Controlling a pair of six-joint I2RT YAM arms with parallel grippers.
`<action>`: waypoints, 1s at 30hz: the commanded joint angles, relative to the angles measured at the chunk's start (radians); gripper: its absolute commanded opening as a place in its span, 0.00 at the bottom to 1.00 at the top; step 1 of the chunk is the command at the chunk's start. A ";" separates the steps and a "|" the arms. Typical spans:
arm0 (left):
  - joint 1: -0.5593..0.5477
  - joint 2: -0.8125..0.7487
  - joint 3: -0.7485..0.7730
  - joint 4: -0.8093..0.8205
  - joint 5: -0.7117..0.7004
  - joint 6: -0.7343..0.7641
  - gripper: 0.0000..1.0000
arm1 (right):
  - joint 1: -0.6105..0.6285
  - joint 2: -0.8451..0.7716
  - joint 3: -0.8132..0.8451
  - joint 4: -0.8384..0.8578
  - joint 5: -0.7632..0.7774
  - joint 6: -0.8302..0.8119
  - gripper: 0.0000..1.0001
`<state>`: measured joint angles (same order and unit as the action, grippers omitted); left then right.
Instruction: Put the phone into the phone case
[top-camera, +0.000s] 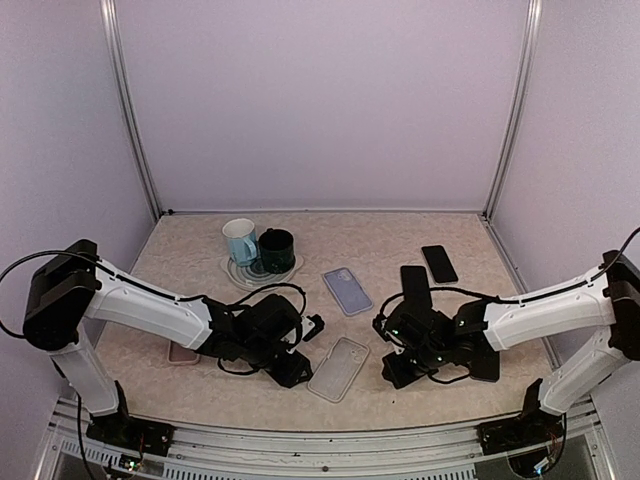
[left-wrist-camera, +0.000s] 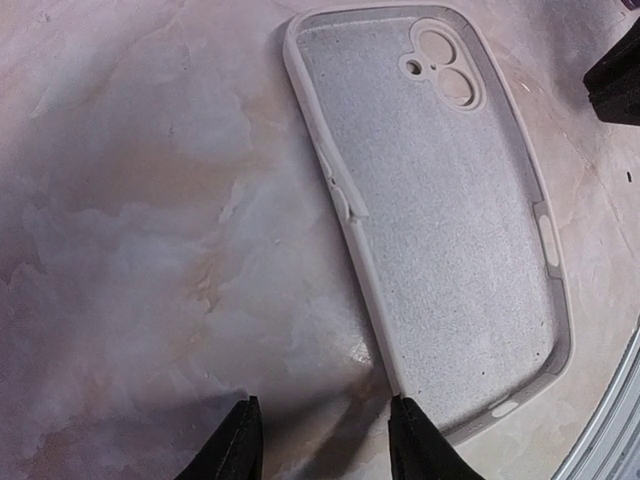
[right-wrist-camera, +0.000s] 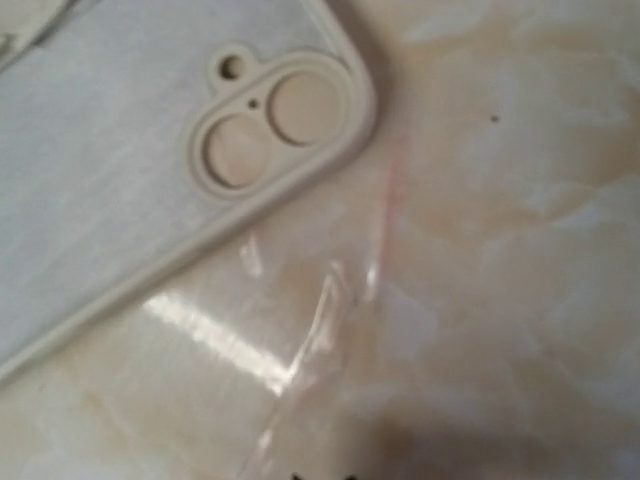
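The left gripper (left-wrist-camera: 325, 452) has its two dark fingers (left-wrist-camera: 236, 446) apart. One fingertip sits right at the near long edge of the phone case (left-wrist-camera: 440, 220), though I cannot tell whether it touches. From that wrist view the case runs away toward 1 o'clock.

In the top view the left gripper (top-camera: 298, 372) is low over the table (top-camera: 190, 255), and the case (top-camera: 338, 368) is just beside it at 3 o'clock. The left arm reaches in from 9 o'clock with its forearm nearly level.

The right gripper (top-camera: 383, 325) is near the case's far end, with the case at its 8 o'clock. Its arm comes in from 3 o'clock, also low. In the right wrist view only slivers of its fingertips show at the bottom edge, so I cannot tell whether they are apart or together. The case's camera corner (right-wrist-camera: 270, 120) lies at 11 o'clock in that view.

The black phone (top-camera: 414, 285) lies flat at 1 o'clock from the right gripper, apart from the case. A second black phone (top-camera: 439, 263) lies just beyond it.

The case is off-white and matte. It lies open side up, showing a grainy inner face, a raised rim, two round lens holes and side button slots.
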<state>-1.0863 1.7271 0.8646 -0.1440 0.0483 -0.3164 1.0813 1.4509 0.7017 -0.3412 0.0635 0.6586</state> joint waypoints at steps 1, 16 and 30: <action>-0.014 0.022 -0.013 -0.051 0.033 0.007 0.43 | -0.007 0.079 0.048 0.052 0.004 0.018 0.09; -0.084 0.069 0.057 0.052 0.128 0.101 0.41 | -0.134 0.287 0.249 0.144 -0.023 -0.137 0.08; -0.085 0.178 0.185 0.186 0.259 0.122 0.43 | -0.368 0.144 0.302 0.007 0.024 -0.268 0.21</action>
<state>-1.1709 1.8866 1.0065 -0.0235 0.2359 -0.2085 0.8280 1.6775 0.9840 -0.2577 0.0429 0.4534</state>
